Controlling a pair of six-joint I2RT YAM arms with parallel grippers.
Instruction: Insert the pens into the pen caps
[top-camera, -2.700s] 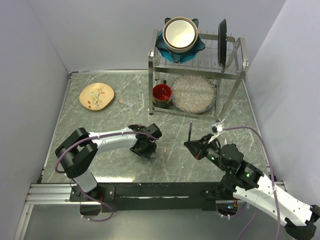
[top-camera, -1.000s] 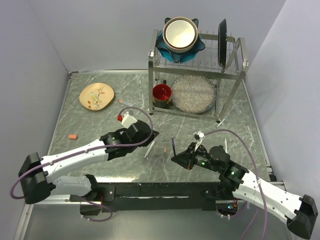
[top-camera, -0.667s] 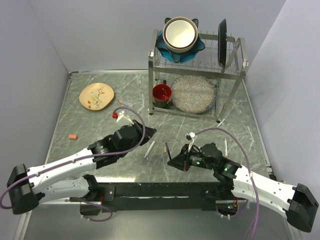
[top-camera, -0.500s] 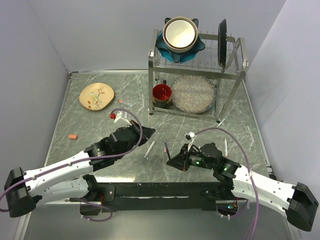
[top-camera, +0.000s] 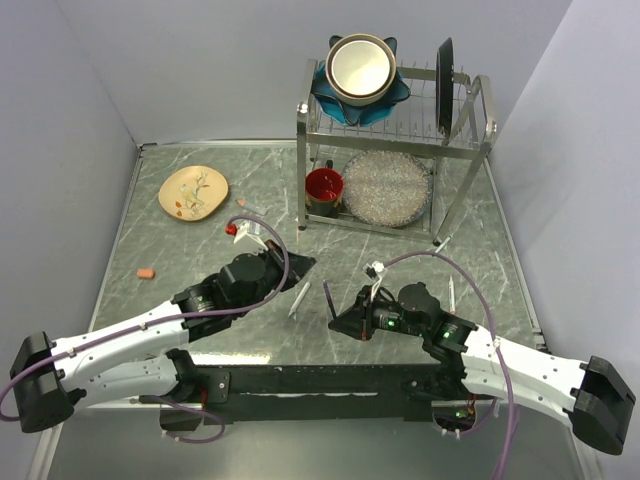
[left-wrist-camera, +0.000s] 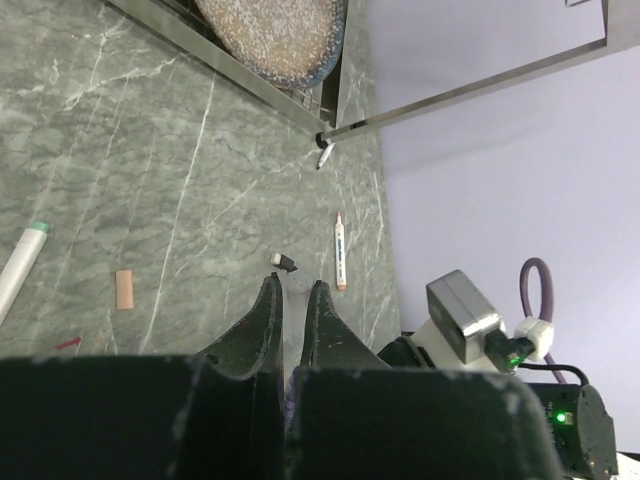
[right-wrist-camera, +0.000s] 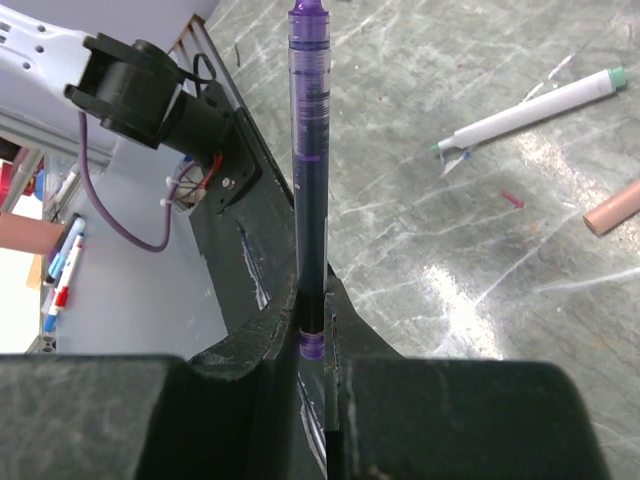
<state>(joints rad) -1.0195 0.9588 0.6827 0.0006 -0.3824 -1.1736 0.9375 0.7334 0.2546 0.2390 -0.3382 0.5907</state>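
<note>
Both arms reach inward, left gripper (left-wrist-camera: 292, 290) closed, right gripper (right-wrist-camera: 313, 300) clamped.

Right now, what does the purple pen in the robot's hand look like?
The purple pen is a thin, dark, see-through plastic stick with a brighter purple end and a purple band low down. The right gripper pinches its lower part, so it sticks straight out from the fingers, over the table, touching nothing else.
</note>
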